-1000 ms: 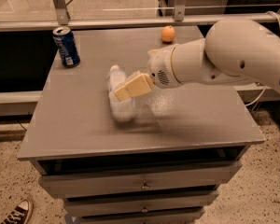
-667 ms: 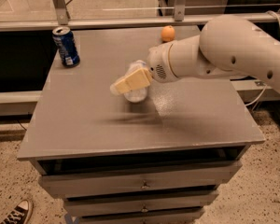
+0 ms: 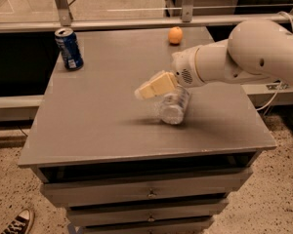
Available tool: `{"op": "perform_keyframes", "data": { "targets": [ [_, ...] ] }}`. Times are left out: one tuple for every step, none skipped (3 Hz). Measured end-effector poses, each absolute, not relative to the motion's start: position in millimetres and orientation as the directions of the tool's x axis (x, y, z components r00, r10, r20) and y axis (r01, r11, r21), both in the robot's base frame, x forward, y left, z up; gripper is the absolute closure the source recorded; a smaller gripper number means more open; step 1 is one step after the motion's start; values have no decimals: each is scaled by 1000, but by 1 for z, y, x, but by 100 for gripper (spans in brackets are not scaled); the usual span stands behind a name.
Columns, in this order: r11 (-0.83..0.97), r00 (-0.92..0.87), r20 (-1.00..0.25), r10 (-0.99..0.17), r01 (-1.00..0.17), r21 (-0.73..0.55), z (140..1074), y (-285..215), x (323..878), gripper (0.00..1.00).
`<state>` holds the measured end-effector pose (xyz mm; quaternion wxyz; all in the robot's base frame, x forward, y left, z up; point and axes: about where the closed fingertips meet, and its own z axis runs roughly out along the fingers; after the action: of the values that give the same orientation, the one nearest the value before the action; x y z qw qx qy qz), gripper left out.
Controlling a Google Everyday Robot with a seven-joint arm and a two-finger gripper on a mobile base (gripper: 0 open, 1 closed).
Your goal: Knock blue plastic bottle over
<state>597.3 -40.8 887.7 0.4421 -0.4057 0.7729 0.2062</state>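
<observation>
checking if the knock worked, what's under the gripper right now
The gripper hangs over the middle of the grey table; under it the blue plastic bottle appears to lie on its side. The gripper and arm cover its far end, so its cap is hidden.

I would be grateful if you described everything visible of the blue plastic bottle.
The blue plastic bottle is clear, faintly bluish plastic. It appears to lie tipped over on the grey table, right of centre, with a round end facing the camera. Its cap is hidden. The gripper hangs just above it, covering its upper edge; whether they touch cannot be told.
</observation>
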Motion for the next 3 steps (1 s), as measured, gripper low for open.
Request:
{"op": "perform_keyframes", "data": {
  "targets": [
    [587, -275, -847, -454, -808, -52, 896, -96, 585, 0],
    [573, -257, -849, -462, -817, -64, 906, -132, 573, 0],
    [567, -245, -850, -467, -821, -75, 919, -188, 549, 0]
  ]
}}
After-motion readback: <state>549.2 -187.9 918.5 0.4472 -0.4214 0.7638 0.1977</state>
